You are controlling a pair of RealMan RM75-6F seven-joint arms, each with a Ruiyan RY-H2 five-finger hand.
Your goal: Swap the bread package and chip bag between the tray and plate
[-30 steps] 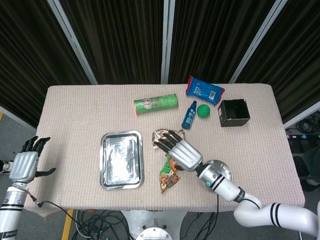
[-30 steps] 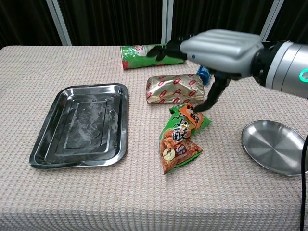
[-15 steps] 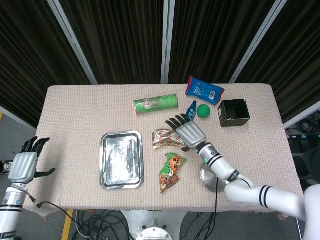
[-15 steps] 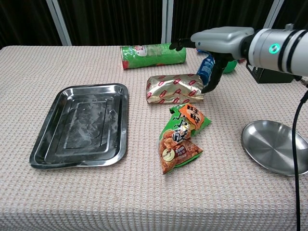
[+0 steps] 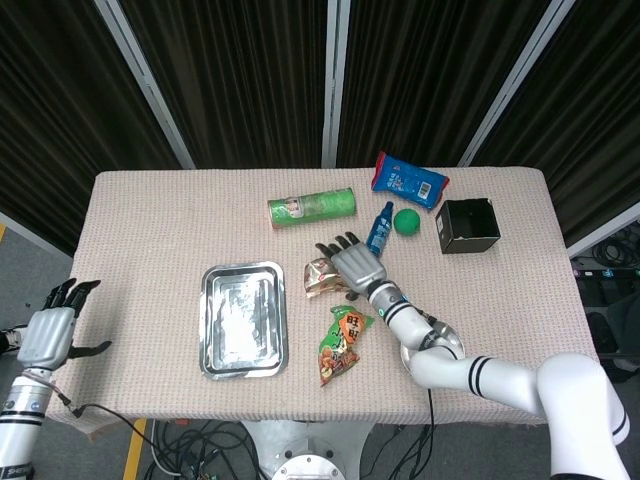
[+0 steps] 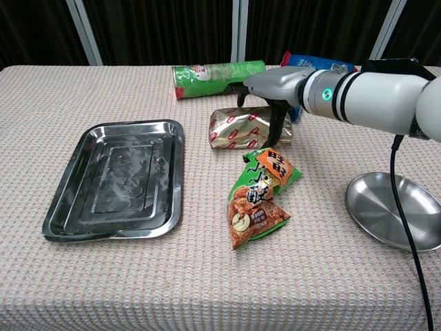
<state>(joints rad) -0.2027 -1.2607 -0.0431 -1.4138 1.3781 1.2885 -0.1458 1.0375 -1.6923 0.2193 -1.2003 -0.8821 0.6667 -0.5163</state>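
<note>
The robot's right hand [image 6: 275,86] sits low over the gold bread package [image 6: 241,129], fingers [image 5: 334,247] spread across its top and thumb dropped at its right end; whether it actually grips the package cannot be told from either view. The package lies on the worktop [image 5: 150,220] between the metal tray [image 5: 244,318] and the round plate [image 6: 393,210], closer to the tray, and on neither. Just in front of it lies the green-and-orange chip bag [image 6: 258,196], also on the bare cloth. The left hand [image 5: 48,330] hangs off the worktop's left edge, fingers apart and holding nothing. Along the far side rest a green canister [image 5: 312,208] on its side, a blue bottle [image 5: 380,228], a green ball [image 5: 405,221], a blue snack packet [image 5: 408,181] and a black box [image 5: 467,226].
</note>
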